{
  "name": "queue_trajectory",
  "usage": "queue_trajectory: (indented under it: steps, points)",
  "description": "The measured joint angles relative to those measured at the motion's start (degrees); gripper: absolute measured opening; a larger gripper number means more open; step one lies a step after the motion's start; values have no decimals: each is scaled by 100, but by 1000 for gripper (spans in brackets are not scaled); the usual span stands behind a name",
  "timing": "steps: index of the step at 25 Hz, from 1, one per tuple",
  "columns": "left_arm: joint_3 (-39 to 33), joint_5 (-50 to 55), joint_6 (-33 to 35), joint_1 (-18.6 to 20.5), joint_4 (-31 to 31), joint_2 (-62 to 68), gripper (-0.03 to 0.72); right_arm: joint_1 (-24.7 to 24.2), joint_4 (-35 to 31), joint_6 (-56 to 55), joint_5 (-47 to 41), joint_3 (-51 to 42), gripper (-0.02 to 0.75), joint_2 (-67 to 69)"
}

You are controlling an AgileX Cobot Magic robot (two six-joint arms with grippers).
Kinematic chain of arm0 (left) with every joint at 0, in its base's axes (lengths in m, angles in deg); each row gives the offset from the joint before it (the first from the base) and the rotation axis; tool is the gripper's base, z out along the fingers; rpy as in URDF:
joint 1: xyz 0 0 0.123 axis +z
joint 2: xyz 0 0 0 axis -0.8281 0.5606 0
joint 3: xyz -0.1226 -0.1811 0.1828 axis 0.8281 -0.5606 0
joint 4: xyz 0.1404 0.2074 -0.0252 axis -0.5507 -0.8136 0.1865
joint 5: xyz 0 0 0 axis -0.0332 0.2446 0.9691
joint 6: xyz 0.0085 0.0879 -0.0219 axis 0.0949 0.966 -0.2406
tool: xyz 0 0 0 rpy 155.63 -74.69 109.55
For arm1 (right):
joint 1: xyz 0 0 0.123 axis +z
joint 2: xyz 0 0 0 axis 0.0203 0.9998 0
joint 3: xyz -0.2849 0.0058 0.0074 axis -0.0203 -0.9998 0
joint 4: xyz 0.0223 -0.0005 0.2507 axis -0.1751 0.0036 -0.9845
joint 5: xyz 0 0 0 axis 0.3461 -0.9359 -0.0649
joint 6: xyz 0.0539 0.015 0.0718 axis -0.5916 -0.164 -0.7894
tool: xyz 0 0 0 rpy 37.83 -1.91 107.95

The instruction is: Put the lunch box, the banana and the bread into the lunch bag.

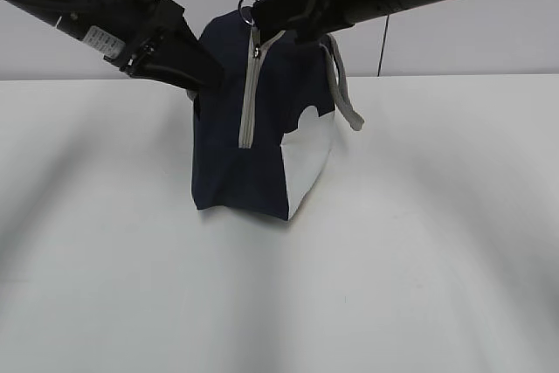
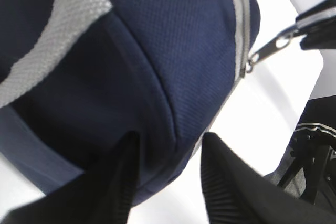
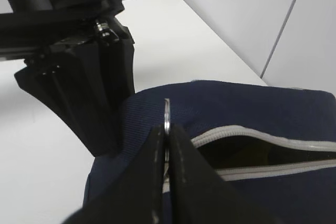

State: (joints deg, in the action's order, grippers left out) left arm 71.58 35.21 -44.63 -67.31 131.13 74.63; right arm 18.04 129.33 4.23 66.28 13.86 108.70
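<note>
The navy lunch bag [image 1: 244, 163] stands upright mid-table, its white side panel facing front right. My right gripper [image 1: 253, 19] is shut on the zipper's ring pull [image 3: 166, 111] at the bag's top [image 3: 262, 103]. The grey zipper [image 3: 252, 129] gapes beside the pull, and the inside is dark. My left gripper [image 1: 205, 76] is at the bag's upper left corner. In the left wrist view it [image 2: 170, 140] is open around that corner of the bag [image 2: 173, 51], with one finger on the fabric and the other apart. The lunch box, banana and bread are out of view.
The white table [image 1: 419, 259] spreads around the bag. A grey strap handle [image 1: 345, 93] hangs off the bag's right side. A light wall stands behind, with a dark cable [image 1: 383, 50] running down it. The table's far edge [image 3: 220, 30] shows in the right wrist view.
</note>
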Motion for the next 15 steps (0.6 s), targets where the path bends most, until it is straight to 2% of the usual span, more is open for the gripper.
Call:
queue_trajectory:
  steps: [8, 11, 12, 15]
  points:
    - [0, -5, 8, 0, 100, 91, 178, 0, 13, -40, 20, 0, -16, 0]
    - [0, -5, 8, 0, 128, 118, 93, 0, 13, -50, 34, 0, -16, 0]
    - [0, -10, 10, 0, 123, 118, 42, 0, 13, -66, 34, 0, -16, 0]
    - [0, -10, 10, 0, 109, 118, 6, 0, 13, -133, 69, 0, -16, 0]
